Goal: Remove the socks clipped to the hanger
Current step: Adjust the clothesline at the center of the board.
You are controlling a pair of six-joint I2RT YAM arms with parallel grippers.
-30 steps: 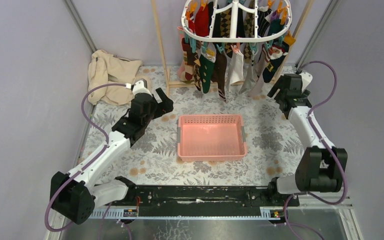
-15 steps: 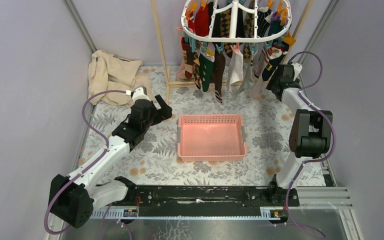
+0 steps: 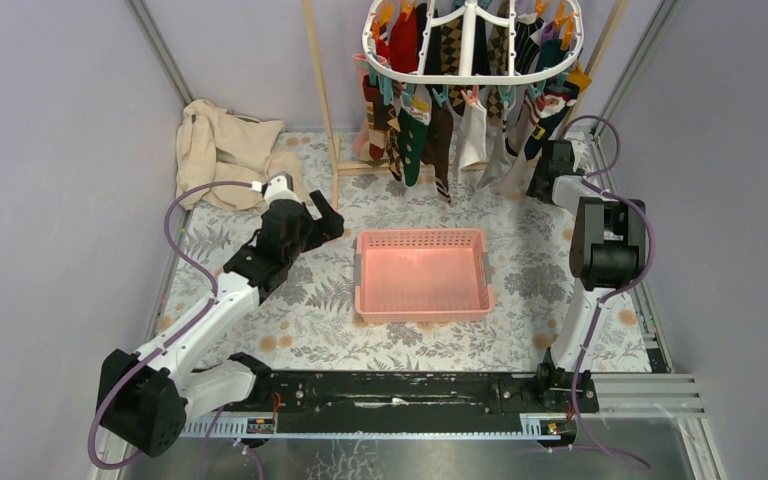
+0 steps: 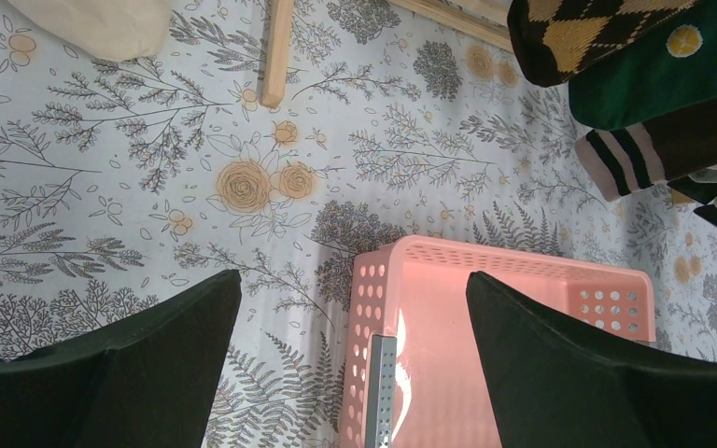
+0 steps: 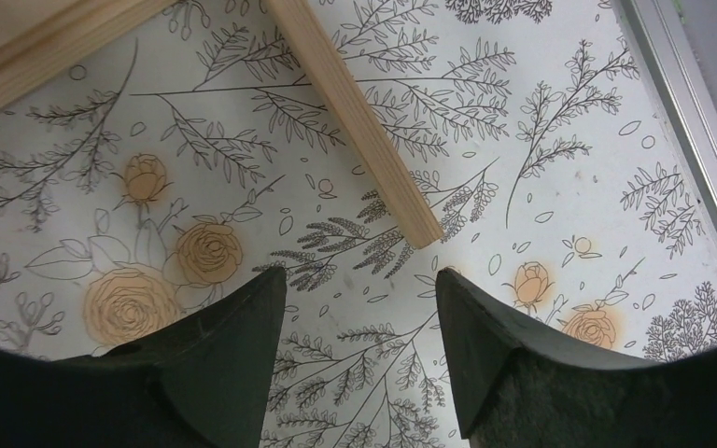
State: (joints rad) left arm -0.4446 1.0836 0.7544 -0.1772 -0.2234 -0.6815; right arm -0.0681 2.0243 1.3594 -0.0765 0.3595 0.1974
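Note:
The white oval hanger (image 3: 472, 77) hangs at the back centre, with orange and teal clips round its rim. Several socks (image 3: 430, 135) in red, green, argyle, white and grey hang clipped from it. Sock toes show in the left wrist view (image 4: 658, 89) at the upper right. My left gripper (image 3: 328, 218) is open and empty, left of the pink basket (image 3: 422, 272), well short of the socks. My right gripper (image 3: 543, 172) is open and empty at the back right, below the hanger's right end, by the wooden frame foot (image 5: 355, 117).
A beige cloth (image 3: 222, 152) lies at the back left. The wooden pole frame (image 3: 320, 95) stands behind the basket. The basket's left wall shows in the left wrist view (image 4: 373, 336). A metal rail (image 5: 686, 121) edges the table on the right.
My right arm has lowered its gripper close to the table, near the socks at the hanger's right end. My left gripper has shifted slightly toward the basket.

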